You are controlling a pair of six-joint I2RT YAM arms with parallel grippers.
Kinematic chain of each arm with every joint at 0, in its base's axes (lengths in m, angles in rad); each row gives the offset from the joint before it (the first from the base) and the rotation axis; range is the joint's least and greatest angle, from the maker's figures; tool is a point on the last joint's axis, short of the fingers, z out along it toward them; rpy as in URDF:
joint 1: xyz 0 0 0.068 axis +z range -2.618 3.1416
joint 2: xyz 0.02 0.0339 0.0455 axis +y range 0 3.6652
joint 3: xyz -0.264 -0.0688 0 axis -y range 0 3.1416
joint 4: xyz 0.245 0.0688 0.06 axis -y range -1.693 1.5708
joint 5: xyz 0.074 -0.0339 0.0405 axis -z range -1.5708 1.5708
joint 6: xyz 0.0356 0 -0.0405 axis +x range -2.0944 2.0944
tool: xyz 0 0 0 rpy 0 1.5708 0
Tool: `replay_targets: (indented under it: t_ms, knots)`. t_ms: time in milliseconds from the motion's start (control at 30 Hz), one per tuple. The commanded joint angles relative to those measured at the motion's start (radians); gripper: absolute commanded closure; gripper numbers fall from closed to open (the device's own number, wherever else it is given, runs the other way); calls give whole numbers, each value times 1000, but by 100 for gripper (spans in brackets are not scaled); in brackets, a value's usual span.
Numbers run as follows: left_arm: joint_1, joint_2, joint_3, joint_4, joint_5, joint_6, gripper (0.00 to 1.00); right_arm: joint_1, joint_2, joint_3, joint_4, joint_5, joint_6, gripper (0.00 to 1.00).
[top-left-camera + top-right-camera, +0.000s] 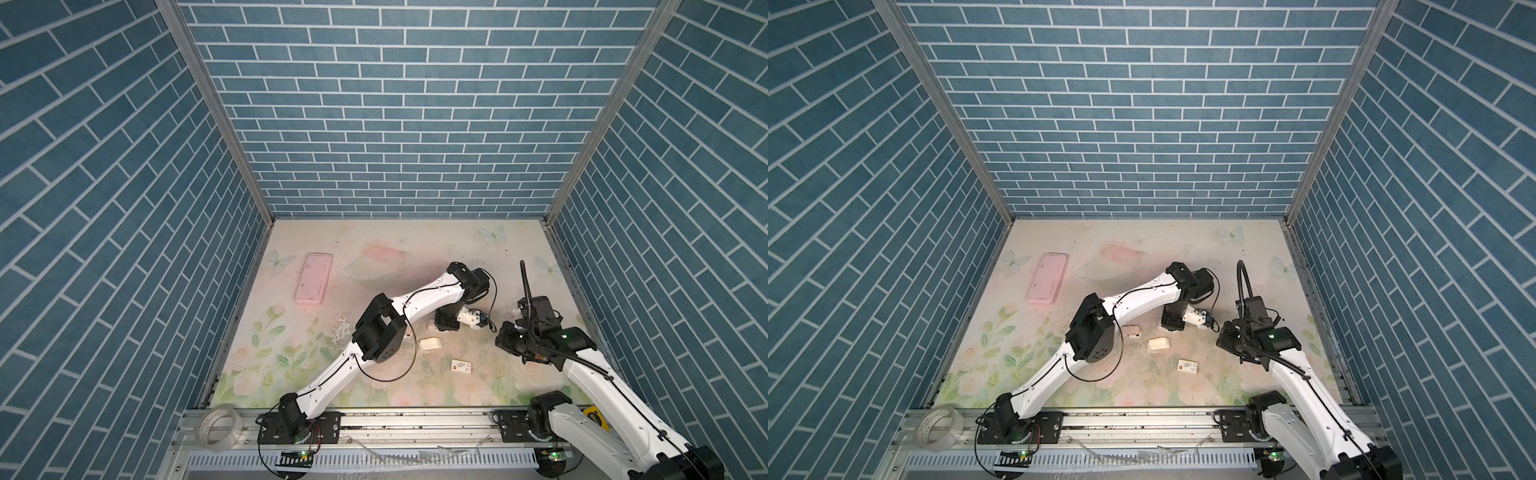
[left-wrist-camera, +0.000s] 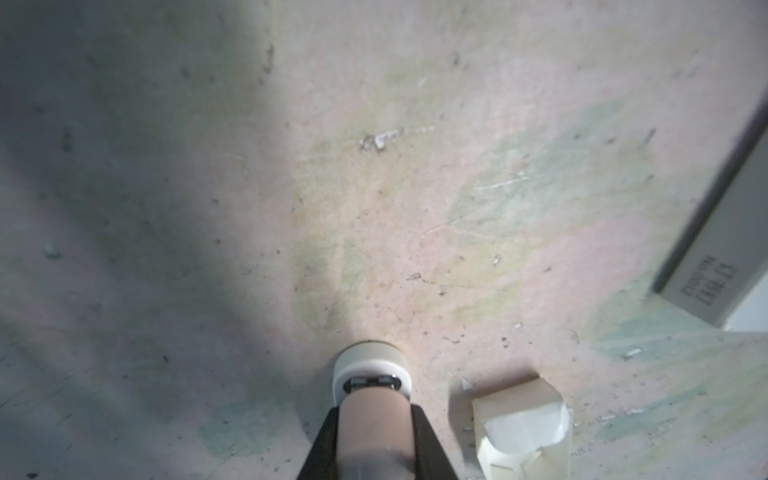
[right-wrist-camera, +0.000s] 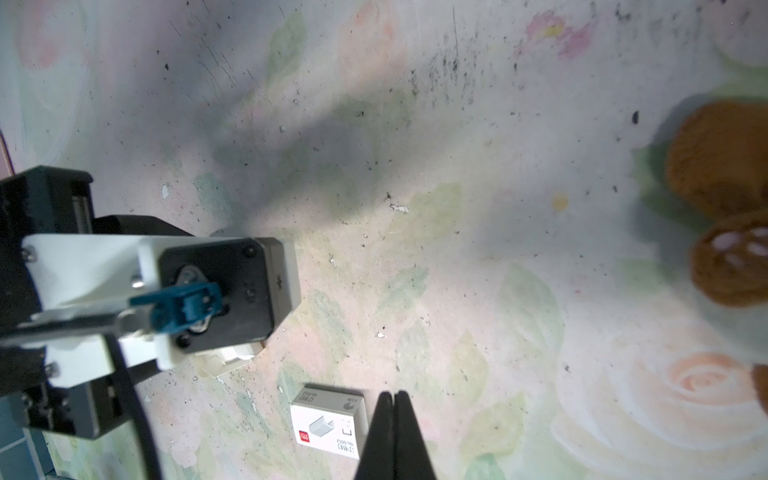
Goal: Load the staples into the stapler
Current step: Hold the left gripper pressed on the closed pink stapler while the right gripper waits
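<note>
My left claw clenches the stapler; right claw pinched shut, empty; staples tray just beside; I judge nothing loaded yet

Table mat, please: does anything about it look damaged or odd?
Yes. The mat has a flaked white patch beside the left arm's elbow, where the print has peeled, and dark specks dirty it elsewhere.

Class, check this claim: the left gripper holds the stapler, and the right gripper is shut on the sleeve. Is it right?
Not quite. The right gripper is shut, but on nothing: the sleeve lies loose beside its fingertips, as the right wrist view shows. The left gripper does hold the stapler.
</note>
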Motion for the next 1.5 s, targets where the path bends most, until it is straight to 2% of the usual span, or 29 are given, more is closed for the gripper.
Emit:
replay_targets:
  t_ms: [0,600,1067,1467]
  knots:
    - [-71,209,-98,-112,131,47,97,-3,1,-15,-25,-4,-26,98]
    - [-76,263,-105,-97,220,41,97,-2,-3,-15,-31,-1,-21,98]
    - [-65,70,-159,-17,185,24,95,-2,-41,-3,-35,57,-17,98]
    - [-53,-92,-279,49,170,13,88,-2,-64,8,-49,92,-16,97]
